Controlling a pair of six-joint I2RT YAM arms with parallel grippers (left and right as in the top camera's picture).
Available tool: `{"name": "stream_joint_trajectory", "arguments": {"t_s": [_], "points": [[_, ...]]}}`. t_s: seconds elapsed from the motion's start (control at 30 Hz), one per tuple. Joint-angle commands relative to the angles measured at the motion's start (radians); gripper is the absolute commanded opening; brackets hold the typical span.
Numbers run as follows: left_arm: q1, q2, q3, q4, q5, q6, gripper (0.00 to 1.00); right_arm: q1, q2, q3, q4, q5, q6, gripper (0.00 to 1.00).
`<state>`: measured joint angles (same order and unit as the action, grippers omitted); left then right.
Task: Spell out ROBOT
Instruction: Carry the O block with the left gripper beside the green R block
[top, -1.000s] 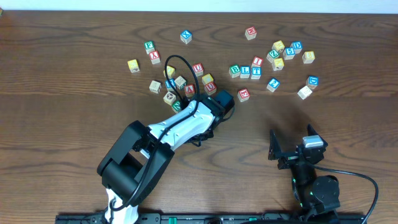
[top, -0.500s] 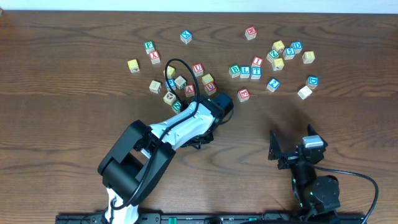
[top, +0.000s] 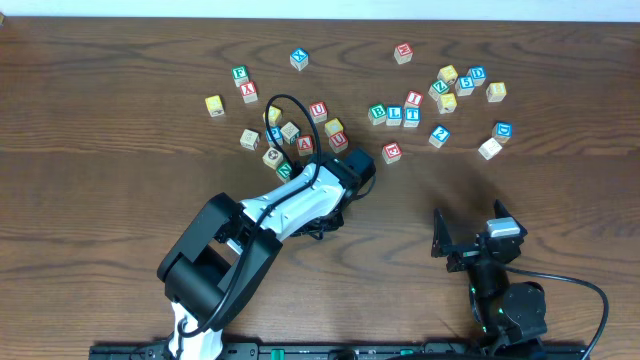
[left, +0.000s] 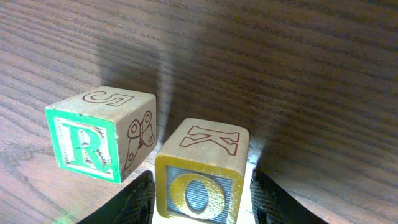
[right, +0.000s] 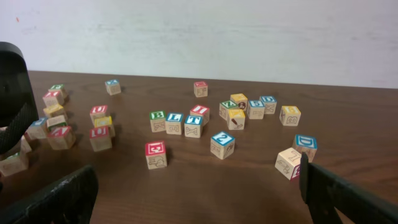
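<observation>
R cube (left: 84, 144): green R facing the left wrist cam, sitting flat on the surface (left: 298, 74), furthest left of the word.
O cube (left: 200, 186): yellow O face, just right of the R with a small gap between them, turned a bit off square. So "RO" is roughly there, I'd say.
left fingers (left: 140, 202): partway open, one on each side of the O cube. There's a sliver of light on the right side, so it looks loose rather than clamped.
handling: light, rigid wooden cubes, not fragile, and the printed faces may be a touch slick. Best to pinch two opposite flat sides, square on, or they'll twist.
B cube (top: 377, 113): off to the right in a little row.
T cube (top: 412, 117): same row, with a blue L cube (top: 394, 115) between it and the B.
second O: can't pick it out.
right fingers (right: 62, 199): spread wide, holding nothing, parked near the front edge.
</observation>
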<state>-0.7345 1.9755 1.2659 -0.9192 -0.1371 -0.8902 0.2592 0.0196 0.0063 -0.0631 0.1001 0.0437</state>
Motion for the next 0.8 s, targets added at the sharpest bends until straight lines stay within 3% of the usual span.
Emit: {"name": "stream_joint_trajectory", "arguments": {"t_s": [0.0, 0.77], "points": [[0.005, -0.005, 0.011, -0.002, -0.013, 0.018, 0.49, -0.010, 0.000, -0.001, -0.004, -0.006, -0.008, 0.99], [0.011, -0.202, 0.030, -0.002, -0.072, 0.043, 0.52, -0.010, 0.000, -0.001, -0.004, -0.006, -0.008, 0.99]]}}
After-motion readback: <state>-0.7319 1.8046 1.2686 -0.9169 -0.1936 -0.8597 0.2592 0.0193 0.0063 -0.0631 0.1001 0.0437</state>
